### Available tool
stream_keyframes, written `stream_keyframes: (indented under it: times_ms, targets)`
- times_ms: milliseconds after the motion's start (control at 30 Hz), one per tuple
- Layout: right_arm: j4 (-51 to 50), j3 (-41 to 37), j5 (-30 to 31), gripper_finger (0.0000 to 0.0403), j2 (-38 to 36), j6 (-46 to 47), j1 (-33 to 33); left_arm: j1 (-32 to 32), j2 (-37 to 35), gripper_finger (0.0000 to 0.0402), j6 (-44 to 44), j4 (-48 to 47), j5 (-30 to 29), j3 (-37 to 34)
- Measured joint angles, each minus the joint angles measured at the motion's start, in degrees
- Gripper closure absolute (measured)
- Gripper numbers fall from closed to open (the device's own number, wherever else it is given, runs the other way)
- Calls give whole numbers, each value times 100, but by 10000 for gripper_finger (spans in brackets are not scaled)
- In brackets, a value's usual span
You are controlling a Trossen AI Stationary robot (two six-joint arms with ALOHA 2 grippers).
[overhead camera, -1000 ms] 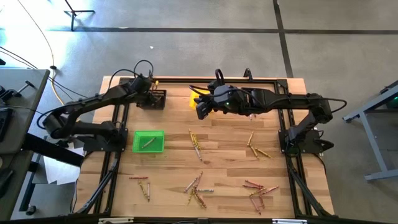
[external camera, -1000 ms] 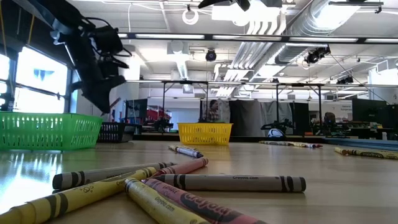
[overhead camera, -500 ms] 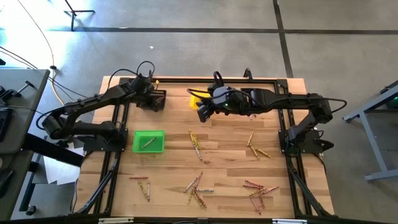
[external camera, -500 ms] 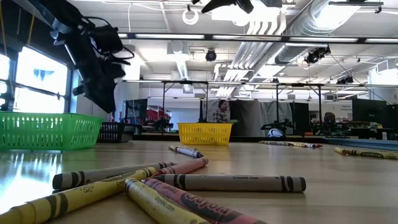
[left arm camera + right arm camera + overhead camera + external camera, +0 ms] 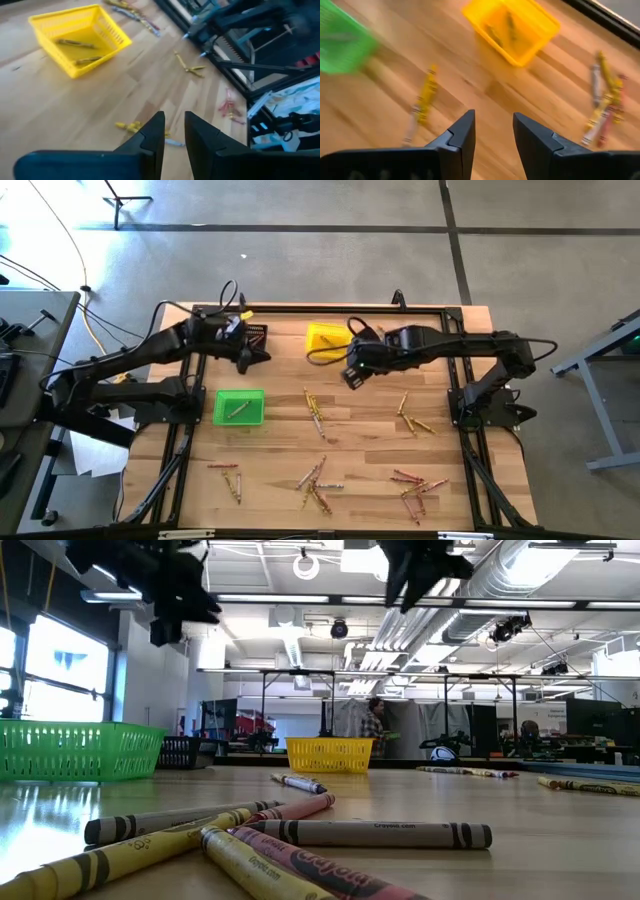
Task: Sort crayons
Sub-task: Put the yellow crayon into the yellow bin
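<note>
High view, from the left: finds the left gripper (image 5: pixel 245 358) raised off the near corner of the black bin (image 5: pixel 258 334), with the arm covering part of that bin, so its contents are not readable. Notes the green bin (image 5: pixel 218 408) just nearer, holding one crayon (image 5: pixel 237 410). Confirms by the left wrist view a narrow gap between the fingers (image 5: pixel 152 132), nothing in it.

Records the yellow bin (image 5: pixel 312 332) at the table's middle rear, its near right part overlapped by the right arm, with crayons lying inside. Places the right gripper (image 5: pixel 350 375) just beside its near right corner, above bare wood. Confirms by the right wrist view fingers (image 5: pixel 462 132) parted and empty; finds that view smeared and the loose sticks in it hard to separate.

Counts loose crayons (image 5: pixel 316 412) in scattered groups over the middle and near half of the table.

Low view: sees both arms cut off by the upper edge, fingers unreadable there.

Against a second ago: puts the left gripper off the black bin, the right gripper drawn partly clear of the yellow bin it covered, and the crayons unmoved.
</note>
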Motion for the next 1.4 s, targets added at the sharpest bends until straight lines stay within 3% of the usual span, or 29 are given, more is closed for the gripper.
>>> stream_keyframes:
  times_ms: [267, 600, 900, 1167, 1400]
  targets:
    - [53, -1467, -333, 289, -13, 448, -295, -863, -58, 348, -373, 189, -703, 0]
    - [1243, -3393, -1973, 290, -13, 1016, -571, -1369, -45, 349, -717, 244, -1172, 0]
    - [1647, -4192, -1567, 290, -495, 3046, -13, -1687, -45, 349, -814, 239, -1705, 0]
    - [2764, -5256, -1298, 290, -1067, 4812, 151, -1694, -45, 349, -750, 242, -1778, 0]
    - [2779, -5593, -1110, 290, -1145, 5318, 147, -1694, -45, 349, -752, 248, -1774, 0]
